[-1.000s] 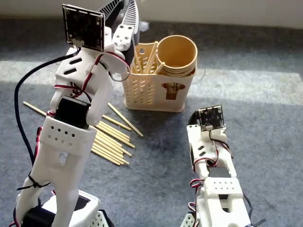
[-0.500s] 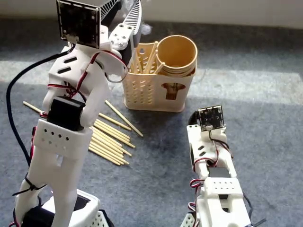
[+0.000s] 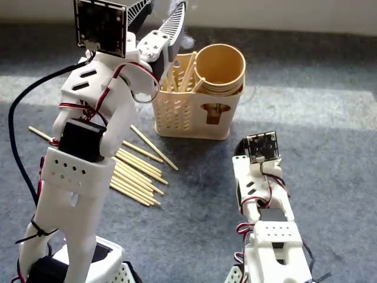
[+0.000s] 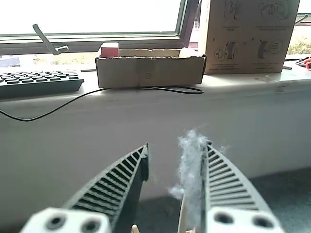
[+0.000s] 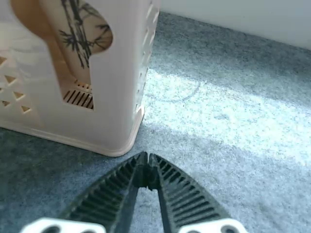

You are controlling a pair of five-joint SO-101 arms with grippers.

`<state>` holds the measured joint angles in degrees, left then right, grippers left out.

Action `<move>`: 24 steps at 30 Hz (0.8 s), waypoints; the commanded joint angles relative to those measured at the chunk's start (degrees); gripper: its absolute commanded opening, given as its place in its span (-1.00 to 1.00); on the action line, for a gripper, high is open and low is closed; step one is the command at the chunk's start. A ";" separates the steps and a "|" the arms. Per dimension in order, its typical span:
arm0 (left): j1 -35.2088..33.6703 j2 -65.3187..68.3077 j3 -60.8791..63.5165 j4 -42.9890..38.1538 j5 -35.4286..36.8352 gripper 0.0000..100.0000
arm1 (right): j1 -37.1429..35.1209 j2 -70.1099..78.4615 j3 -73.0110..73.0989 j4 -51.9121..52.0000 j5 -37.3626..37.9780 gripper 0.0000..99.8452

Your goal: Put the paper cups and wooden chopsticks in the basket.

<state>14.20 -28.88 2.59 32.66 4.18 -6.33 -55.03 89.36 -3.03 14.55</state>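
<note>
A cream basket (image 3: 194, 115) stands on the grey carpet with stacked paper cups (image 3: 221, 68) and several wooden chopsticks (image 3: 181, 72) upright inside it. More chopsticks (image 3: 138, 171) lie loose on the carpet beside the left arm. My left gripper (image 3: 164, 9) hangs open just above the basket's far left corner, letting go of some chopsticks. A tuft of grey fluff (image 4: 191, 165) clings to one finger of that gripper (image 4: 177, 145). My right gripper (image 5: 147, 160) is shut and empty, low over the carpet in front of the basket (image 5: 116, 97). A cup (image 5: 46, 34) shows through the basket's cutout.
A white wall runs behind the basket, with a sill holding a cardboard box (image 4: 149, 72), a keyboard (image 4: 39, 82) and a cable. Open carpet (image 3: 318, 118) lies right of the basket and around the right arm (image 3: 265, 194).
The left arm has shifted a little and its gripper has swung slightly toward the basket, fingers a bit wider. The right arm has not moved.
</note>
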 commanded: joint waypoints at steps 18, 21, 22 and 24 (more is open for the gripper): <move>-3.91 -0.04 -4.79 1.23 14.95 -0.80 | -0.75 -0.84 -1.10 -1.80 0.44 -0.95; -6.99 -0.04 -4.62 1.58 23.38 -0.80 | -0.75 -0.84 -1.10 -1.80 0.44 -0.95; -7.43 -0.04 -4.62 1.67 25.23 -0.80 | -0.75 -0.84 -1.01 -1.80 0.44 -0.95; -7.69 -0.13 -4.70 1.67 26.73 -0.79 | -0.75 -0.84 -1.01 -1.80 0.44 -0.95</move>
<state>7.52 -28.70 0.31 34.24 27.38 -6.33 -55.03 89.36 -3.03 14.55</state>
